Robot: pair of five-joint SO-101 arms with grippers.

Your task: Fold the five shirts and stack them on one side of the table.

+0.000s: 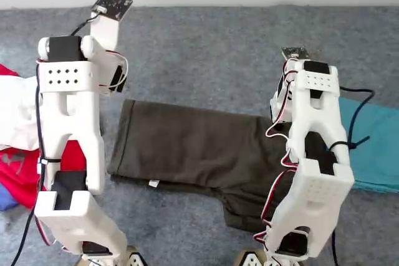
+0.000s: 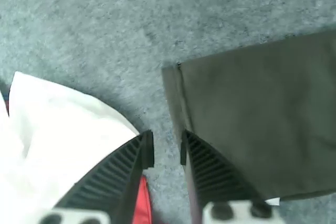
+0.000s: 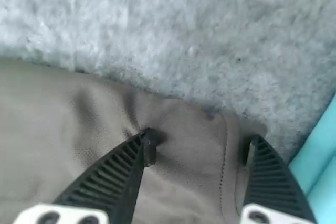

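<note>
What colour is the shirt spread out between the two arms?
Plain dark olive-brown, no pattern; the shirt shows best in the high view.

I see a plain olive-brown shirt (image 1: 187,147), a white shirt (image 1: 15,110), a red shirt (image 1: 19,169), a teal shirt (image 1: 374,147), and a mottled grey table top (image 1: 206,54).

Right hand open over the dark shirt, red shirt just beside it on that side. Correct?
One thing is off: beside the right hand lies the teal shirt, not a red one, as the right wrist view shows. The hand is open over the dark shirt, yes.
</note>
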